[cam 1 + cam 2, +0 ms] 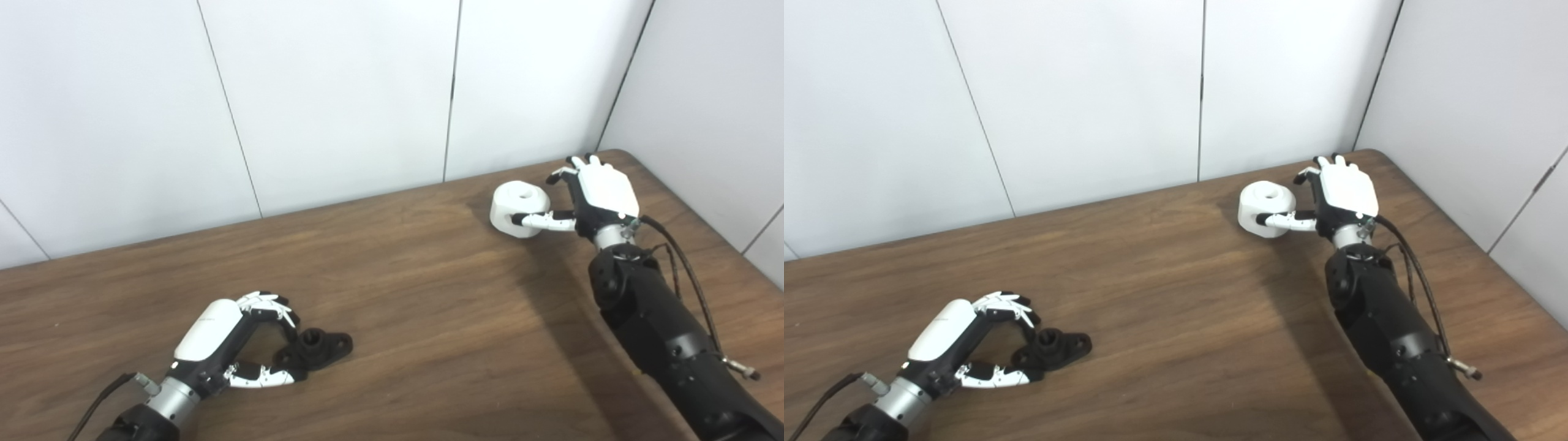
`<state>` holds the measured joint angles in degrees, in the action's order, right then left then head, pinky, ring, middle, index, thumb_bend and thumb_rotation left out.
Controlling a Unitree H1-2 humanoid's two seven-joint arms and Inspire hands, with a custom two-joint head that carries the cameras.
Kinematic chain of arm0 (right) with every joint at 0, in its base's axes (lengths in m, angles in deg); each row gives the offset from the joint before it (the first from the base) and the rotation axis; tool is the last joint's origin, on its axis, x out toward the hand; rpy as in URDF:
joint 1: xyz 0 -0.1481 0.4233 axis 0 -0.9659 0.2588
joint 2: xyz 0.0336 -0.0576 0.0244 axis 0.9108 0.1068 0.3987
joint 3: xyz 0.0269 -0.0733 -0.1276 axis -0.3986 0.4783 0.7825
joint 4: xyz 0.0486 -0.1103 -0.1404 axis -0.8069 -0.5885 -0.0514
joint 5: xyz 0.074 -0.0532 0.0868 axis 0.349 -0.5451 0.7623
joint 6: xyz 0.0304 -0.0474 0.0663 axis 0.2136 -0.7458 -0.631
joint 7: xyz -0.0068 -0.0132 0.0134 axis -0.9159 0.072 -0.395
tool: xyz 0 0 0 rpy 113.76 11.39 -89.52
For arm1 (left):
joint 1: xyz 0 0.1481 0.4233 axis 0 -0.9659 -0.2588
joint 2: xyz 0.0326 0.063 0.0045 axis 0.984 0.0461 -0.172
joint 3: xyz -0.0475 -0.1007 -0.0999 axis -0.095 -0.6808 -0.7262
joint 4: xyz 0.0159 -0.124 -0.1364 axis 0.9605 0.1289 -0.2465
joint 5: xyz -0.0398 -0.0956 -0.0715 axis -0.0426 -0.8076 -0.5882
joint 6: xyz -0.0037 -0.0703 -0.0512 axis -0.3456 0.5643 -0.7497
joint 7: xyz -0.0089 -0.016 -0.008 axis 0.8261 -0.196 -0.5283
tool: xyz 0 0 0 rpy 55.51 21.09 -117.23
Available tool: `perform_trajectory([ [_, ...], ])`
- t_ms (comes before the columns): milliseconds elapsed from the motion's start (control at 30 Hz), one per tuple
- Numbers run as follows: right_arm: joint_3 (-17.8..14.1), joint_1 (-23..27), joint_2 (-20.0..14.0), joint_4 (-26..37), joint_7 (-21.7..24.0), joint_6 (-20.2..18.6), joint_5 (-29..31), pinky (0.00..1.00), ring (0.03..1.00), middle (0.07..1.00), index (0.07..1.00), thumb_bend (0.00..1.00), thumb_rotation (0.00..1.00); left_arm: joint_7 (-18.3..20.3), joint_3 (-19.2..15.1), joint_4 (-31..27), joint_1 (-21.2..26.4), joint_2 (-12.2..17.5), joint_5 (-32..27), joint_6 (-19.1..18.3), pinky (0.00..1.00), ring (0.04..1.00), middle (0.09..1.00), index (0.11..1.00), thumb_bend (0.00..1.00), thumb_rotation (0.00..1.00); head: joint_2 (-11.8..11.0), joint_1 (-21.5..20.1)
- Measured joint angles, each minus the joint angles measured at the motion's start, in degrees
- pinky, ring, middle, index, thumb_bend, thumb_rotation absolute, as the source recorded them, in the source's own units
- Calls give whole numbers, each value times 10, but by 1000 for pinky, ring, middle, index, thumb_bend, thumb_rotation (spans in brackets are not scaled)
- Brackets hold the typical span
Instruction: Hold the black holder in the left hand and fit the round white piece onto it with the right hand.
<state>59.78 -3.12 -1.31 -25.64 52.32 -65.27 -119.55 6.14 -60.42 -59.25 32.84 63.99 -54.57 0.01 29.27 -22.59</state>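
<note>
Wooden table (392, 294): left hand (242, 343) pinches black holder (315, 349); right hand (597, 196) reaches for round white piece (517, 205). No writing legible.

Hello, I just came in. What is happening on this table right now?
A humanoid robot is starting an assembly. Its left hand is closing around the black holder, which lies on the wooden table near the front. Its right hand reaches to the far right corner, thumb and fingers on either side of the round white piece. Both parts appear to rest on the table, far apart, so nothing is fitted yet.
</note>
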Motion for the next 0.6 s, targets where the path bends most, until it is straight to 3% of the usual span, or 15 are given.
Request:
perform_trajectory([
  [600, 14, 13, 1, -20, 1, -3, 3, 1000, 1000, 954, 710, 911, 751, 15, -1, -14, -1, 4, 0, -4, 900, 821, 670, 482, 521, 48, 3, 3],
])
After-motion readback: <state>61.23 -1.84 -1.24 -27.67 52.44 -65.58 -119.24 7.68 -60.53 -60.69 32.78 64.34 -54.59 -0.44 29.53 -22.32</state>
